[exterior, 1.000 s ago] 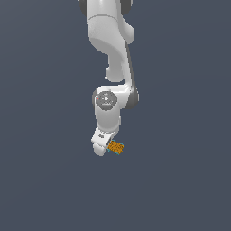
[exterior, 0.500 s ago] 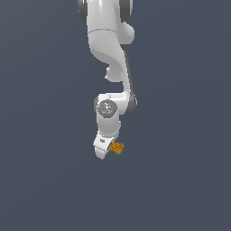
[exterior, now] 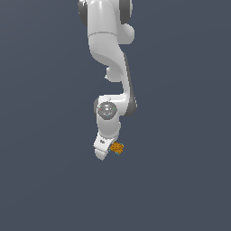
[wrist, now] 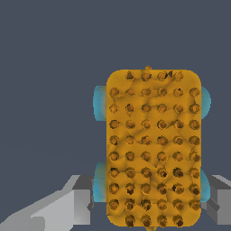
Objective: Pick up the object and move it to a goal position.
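The object [exterior: 117, 148] is a small orange speckled block with teal edges, sticking out from the fingertips toward the exterior view's right. My white gripper [exterior: 109, 150] points down from the bent arm. In the wrist view the object [wrist: 153, 149] fills the middle, its long side running away from the hand. One grey finger [wrist: 81, 200] lies against its teal edge on one side and the other finger [wrist: 221, 198] against the opposite edge. The gripper [wrist: 151, 203] is shut on the object.
A plain dark grey ground [exterior: 180, 180] fills both views, with no other objects or edges to be seen.
The wrist dropped lower toward the object, most of it in the first half second. The object has stayed at about the same spot.
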